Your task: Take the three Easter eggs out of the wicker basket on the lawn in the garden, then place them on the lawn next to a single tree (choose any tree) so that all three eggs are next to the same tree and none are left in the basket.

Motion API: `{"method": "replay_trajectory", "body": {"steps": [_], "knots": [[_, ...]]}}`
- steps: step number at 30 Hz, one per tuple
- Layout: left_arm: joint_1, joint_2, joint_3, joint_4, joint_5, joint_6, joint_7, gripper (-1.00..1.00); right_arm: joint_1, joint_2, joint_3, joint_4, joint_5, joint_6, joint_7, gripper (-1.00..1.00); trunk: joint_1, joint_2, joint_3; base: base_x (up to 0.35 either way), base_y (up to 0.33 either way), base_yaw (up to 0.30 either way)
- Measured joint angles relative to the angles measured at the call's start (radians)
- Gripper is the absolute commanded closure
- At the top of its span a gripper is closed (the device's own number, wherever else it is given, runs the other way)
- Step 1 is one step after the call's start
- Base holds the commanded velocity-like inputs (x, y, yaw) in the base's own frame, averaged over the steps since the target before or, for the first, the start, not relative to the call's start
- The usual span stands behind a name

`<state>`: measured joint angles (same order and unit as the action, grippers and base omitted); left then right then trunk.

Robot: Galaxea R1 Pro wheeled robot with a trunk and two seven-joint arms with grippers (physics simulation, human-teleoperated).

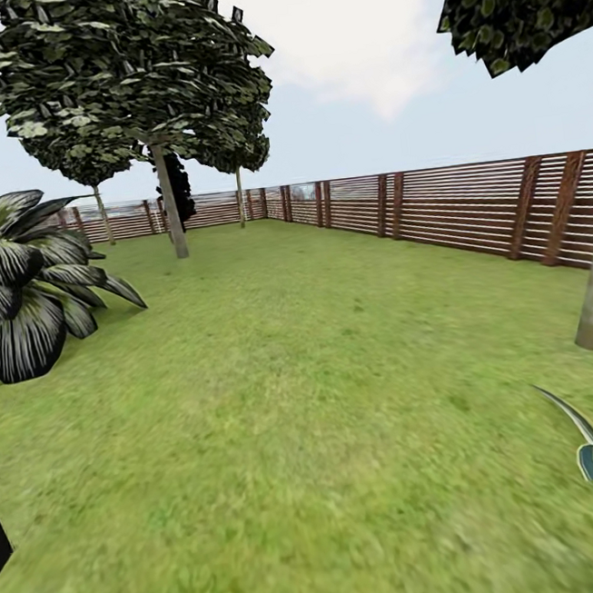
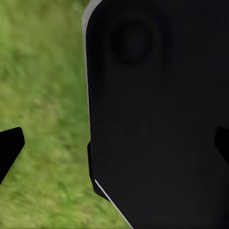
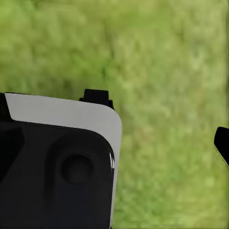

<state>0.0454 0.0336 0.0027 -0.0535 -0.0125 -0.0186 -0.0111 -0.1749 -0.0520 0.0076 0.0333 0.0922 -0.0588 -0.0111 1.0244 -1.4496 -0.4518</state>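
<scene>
I see no basket on the lawn [image 1: 290,407] yet, so I should turn slowly and look; my jaws stand open.

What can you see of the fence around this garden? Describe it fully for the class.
The fence is reddish-brown and looks wooden, built of thin horizontal slats with gaps between them, fixed to thicker upright posts. It stands upright on the lawn, running along the far end and up the right side, meeting at a far corner. Tree trunks stand before it.
</scene>
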Motion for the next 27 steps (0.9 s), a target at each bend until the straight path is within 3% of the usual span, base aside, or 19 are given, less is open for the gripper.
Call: {"method": "replay_trajectory", "body": {"steps": [21,27], "knots": [[0.0,0.001,0.0,0.0,0.0,0.0,0.0,-1.0,0.0,-0.002,0.0,0.0,0.0,0.0,0.0,-1.0,0.0,0.0,0.0,0.337,0.0,0.0],[0.0,0.001,0.0,0.0,0.0,0.0,0.0,-1.0,0.0,-0.002,0.0,0.0,0.0,0.0,0.0,-1.0,0.0,0.0,0.0,0.337,0.0,-0.189]]}}
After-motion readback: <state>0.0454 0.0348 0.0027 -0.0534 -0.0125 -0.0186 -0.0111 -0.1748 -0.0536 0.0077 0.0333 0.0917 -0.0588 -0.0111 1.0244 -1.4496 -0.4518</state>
